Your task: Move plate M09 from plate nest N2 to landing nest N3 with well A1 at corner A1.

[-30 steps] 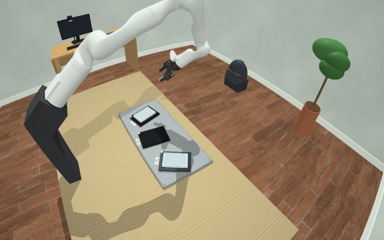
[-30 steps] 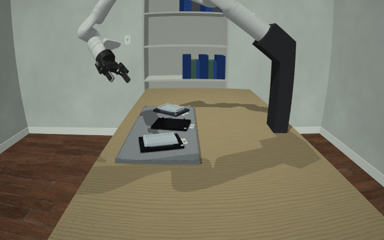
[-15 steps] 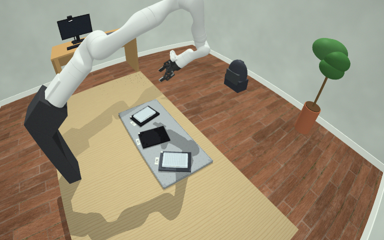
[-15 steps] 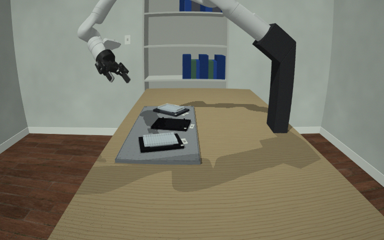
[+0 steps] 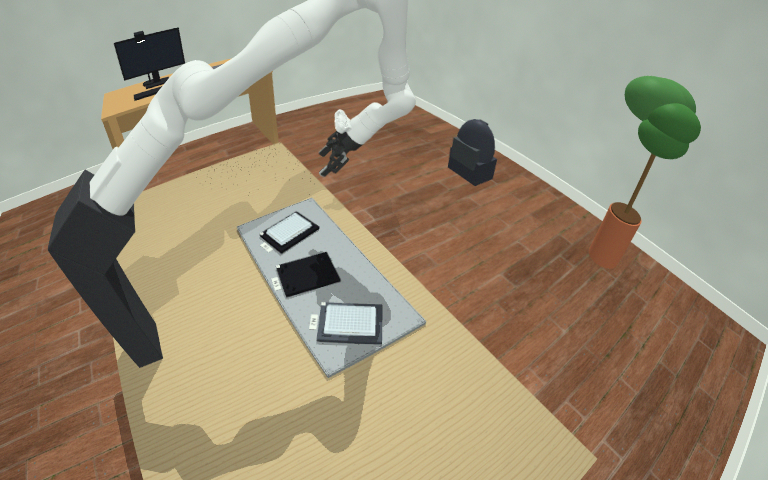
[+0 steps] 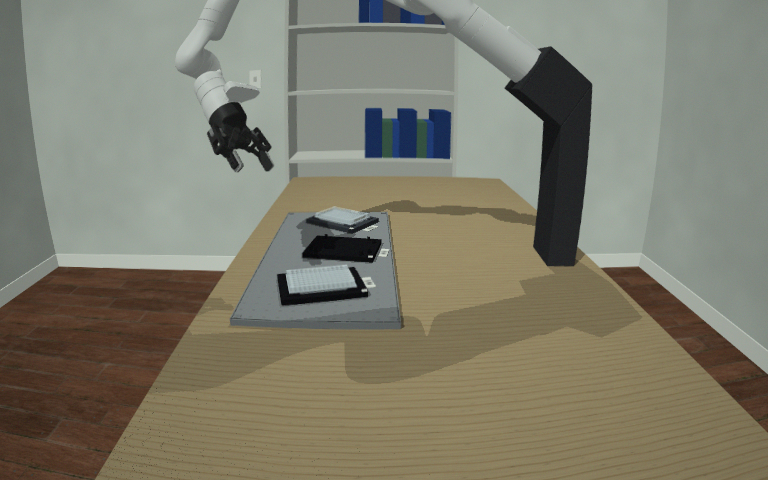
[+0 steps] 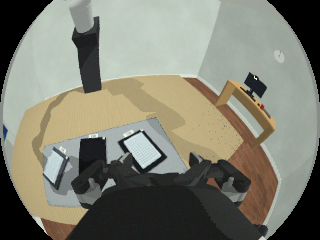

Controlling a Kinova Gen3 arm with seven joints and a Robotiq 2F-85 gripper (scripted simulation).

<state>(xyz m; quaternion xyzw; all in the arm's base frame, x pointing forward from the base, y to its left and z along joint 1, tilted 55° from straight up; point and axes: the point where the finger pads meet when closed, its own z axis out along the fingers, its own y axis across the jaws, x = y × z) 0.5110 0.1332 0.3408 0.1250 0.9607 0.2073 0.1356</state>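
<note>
A grey deck (image 5: 362, 283) on the wooden table carries three black nests in a row. The one farthest from the exterior camera holds a white well plate (image 5: 288, 229), which also shows in the exterior view (image 6: 341, 215). The middle nest (image 5: 307, 273) is empty and black (image 6: 342, 247). The third nest holds a second white well plate (image 5: 350, 319) (image 6: 318, 279). Small white labels sit beside the nests, too small to read, so I cannot tell which plate is M09. My gripper (image 5: 334, 159) (image 6: 249, 161) is open and empty. It hangs high in the air, beyond the table's edge past the deck. The wrist view shows both plates (image 7: 142, 150) (image 7: 55, 166) far below.
The arm's dark base column (image 5: 96, 266) (image 6: 557, 158) stands on the table beside the deck. A desk with a monitor (image 5: 150, 53), a dark object on the floor (image 5: 474, 151), a potted plant (image 5: 651, 164) and a bookshelf (image 6: 370, 84) stand around the room.
</note>
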